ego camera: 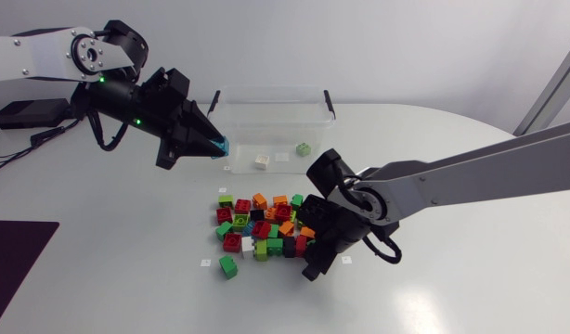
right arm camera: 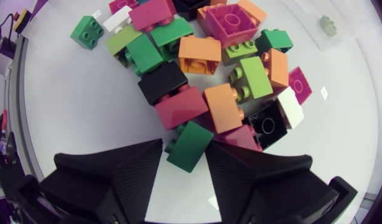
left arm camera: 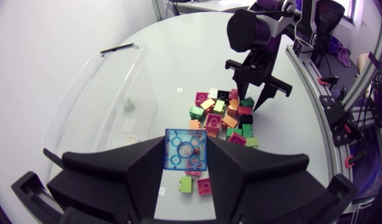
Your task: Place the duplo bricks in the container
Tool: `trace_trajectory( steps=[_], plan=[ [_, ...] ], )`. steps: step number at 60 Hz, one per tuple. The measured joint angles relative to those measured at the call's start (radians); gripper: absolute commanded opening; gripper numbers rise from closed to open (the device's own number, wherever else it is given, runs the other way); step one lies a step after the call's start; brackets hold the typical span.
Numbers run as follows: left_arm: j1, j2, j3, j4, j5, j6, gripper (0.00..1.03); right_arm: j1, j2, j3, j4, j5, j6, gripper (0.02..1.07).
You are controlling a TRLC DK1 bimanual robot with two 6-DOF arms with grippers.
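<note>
Blue brick (ego camera: 223, 146): clamped in L gripper (ego camera: 216, 146), centre-left of frame, just short of container (ego camera: 271, 102), prob. for drop-in. Brick pile (ego camera: 262, 227): lower centre, awaiting pickup. R gripper (ego camera: 313, 262): at pile's right edge, over green brick (right arm camera: 190, 144); can't tell its grip.

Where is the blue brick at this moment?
In the head view, the blue brick is clamped in the left end effector, close to the clear container's left wall.
</note>
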Motion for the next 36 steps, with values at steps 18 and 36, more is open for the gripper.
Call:
trace_trajectory(
  steps=[18, 36],
  plan=[
    [0.0, 0.016, 0.077, 0.167, 0.01, -0.17, 0.36, 0.001, 0.006, 0.011, 0.0, 0.025, -0.001, 0.19],
    [-0.014, 0.113, 0.121, 0.384, -0.024, -0.349, 0.36, -0.022, -0.13, 0.01, -0.079, 0.032, -0.017, 0.19]
  ],
)
